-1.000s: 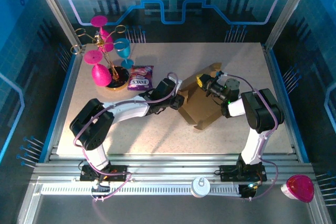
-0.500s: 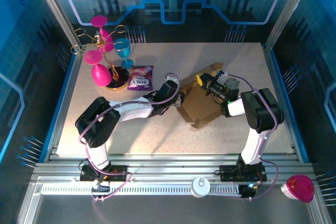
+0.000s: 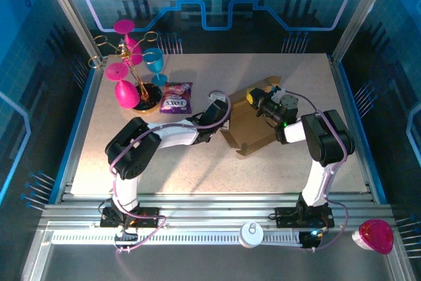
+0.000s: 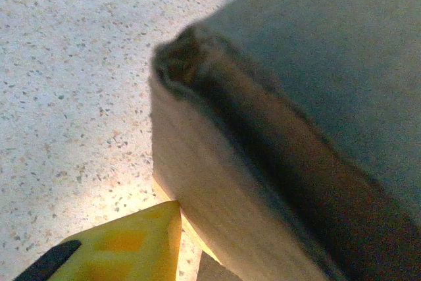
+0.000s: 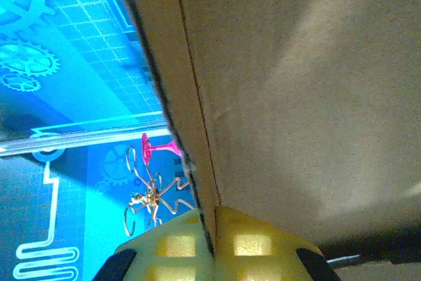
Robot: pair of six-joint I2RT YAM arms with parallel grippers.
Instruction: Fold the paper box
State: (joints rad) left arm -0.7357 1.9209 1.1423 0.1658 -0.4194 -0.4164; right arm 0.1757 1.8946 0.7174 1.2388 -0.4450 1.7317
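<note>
Matte brown cardboard paper box [image 3: 250, 133] on speckled table [image 3: 197, 170]

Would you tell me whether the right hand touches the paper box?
Touching. In the right wrist view the paper box edge sits clamped in the right hand, between its fingers.

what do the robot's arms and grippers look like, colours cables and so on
The left arm and right arm have white links between bulky black joint housings, with lilac cables looping alongside. A green light glows near the right wrist. The right gripper has yellow waffle-grid pads with black edges; the left gripper shows a finger of the same yellow, edged in black.
</note>
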